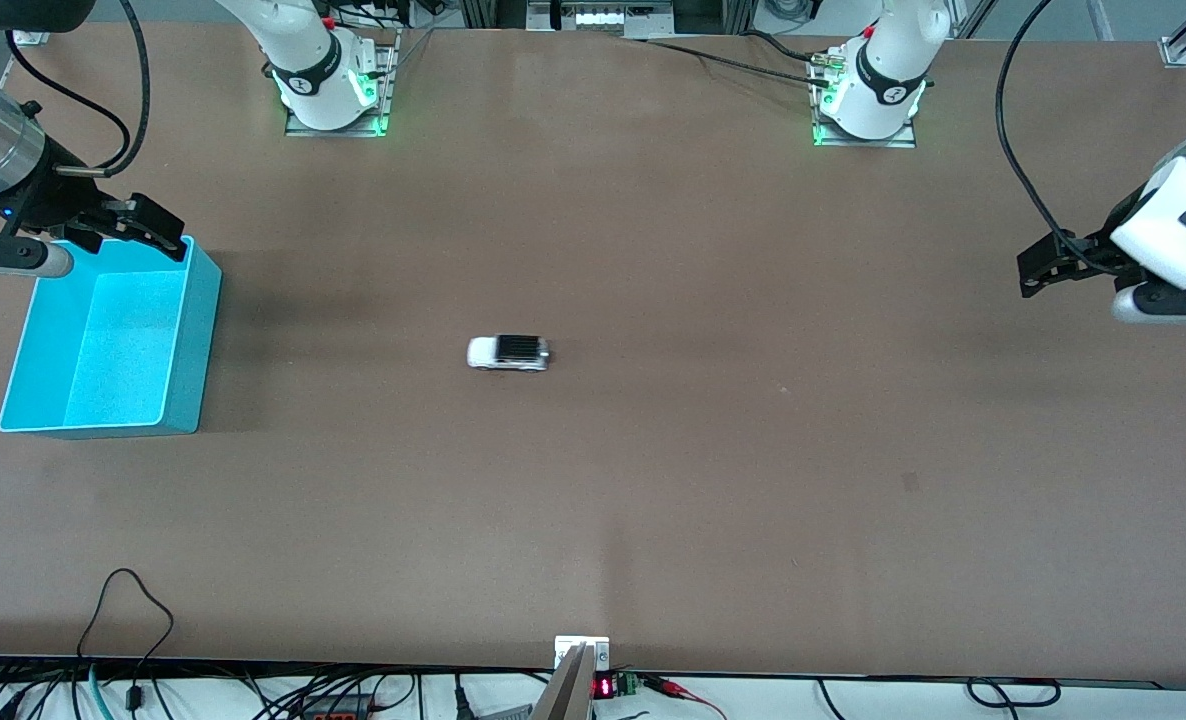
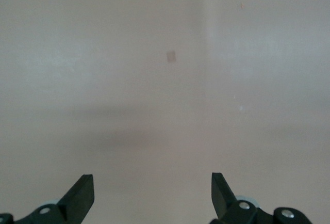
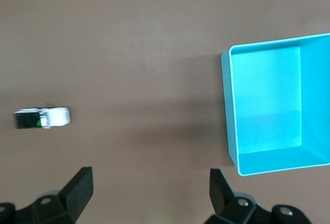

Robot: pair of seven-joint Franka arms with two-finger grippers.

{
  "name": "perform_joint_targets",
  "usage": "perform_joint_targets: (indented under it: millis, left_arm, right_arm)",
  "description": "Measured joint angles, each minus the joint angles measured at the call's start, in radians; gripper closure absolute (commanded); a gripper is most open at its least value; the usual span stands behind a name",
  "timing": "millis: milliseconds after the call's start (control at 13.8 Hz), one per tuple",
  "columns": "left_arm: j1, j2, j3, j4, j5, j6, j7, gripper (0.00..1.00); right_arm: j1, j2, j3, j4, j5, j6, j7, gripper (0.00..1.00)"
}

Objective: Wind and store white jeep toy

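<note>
White jeep toy (image 1: 508, 352) at frame centre in front view, alone on brown table (image 1: 653, 480), on its wheels, long side across frame. Wide bare table all around it.

Turquoise bin (image 1: 193, 340) at mid-left of frame, at right arm's end of table, well apart from jeep.

Right tool (image 1: 138, 228) over bin's upper rim, fingers spread wide, nothing held.

Left tool (image 1: 1043, 268) at right edge of frame, over bare table, fingers wide, nothing held.

Front camera high, facing arm bases; wrist cameras look down; front, right wrist share jeep (image 1: 509, 353), bin (image 1: 113, 340).
</note>
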Motion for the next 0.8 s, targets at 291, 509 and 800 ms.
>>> perform_joint_targets:
  millis: [291,509,800]
  left_arm:
    - [-0.005,-0.074,0.070,-0.125,-0.076,0.025,0.001,0.00]
    - [-0.017,-0.076,0.052,-0.125,-0.076,0.020,0.000,0.00]
    - [-0.018,-0.078,0.046,-0.125,-0.076,0.019,0.000,0.00]
  right_arm:
    - [0.000,0.000,0.000,0.000,0.000,0.000,0.000,0.00]
    - [0.000,0.000,0.000,0.000,0.000,0.000,0.000,0.00]
    - [0.000,0.000,-0.001,0.000,0.000,0.000,0.000,0.00]
